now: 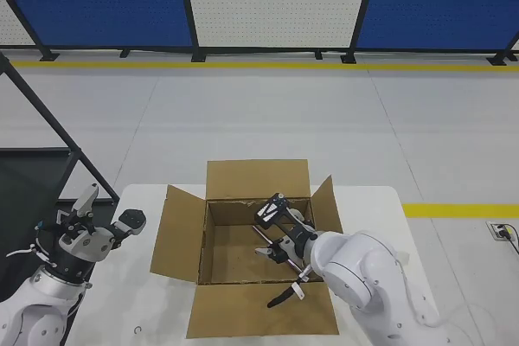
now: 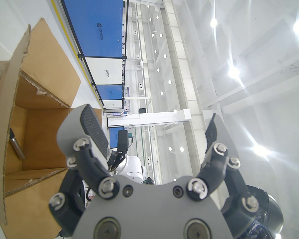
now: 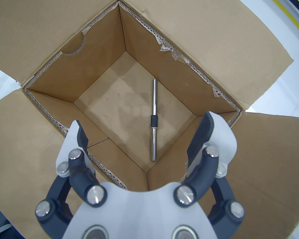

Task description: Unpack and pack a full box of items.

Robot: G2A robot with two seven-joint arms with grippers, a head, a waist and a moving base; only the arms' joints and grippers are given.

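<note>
On white table (image 1: 372, 208): open cardboard box (image 1: 182, 235), all four flaps folded outward, rim torn in places. On its floor: one metal rod (image 3: 153, 120) with a dark band near the middle, lying flat at a slant to the walls. Above the opening, pointing down into the box: right gripper (image 3: 142, 121), spread wide, holding nothing. At the table's left edge, well apart from the box and tilted upward: left gripper (image 1: 108, 208), also spread wide and empty. Around the table: pale grey floor (image 1: 268, 112), with a yellow line (image 1: 242, 63) along its far side. Behind that: blue and white panels (image 1: 104, 22) in black frames. Overhead: white ceiling (image 2: 251, 50) with rows of bright lights (image 2: 213, 22).
</note>
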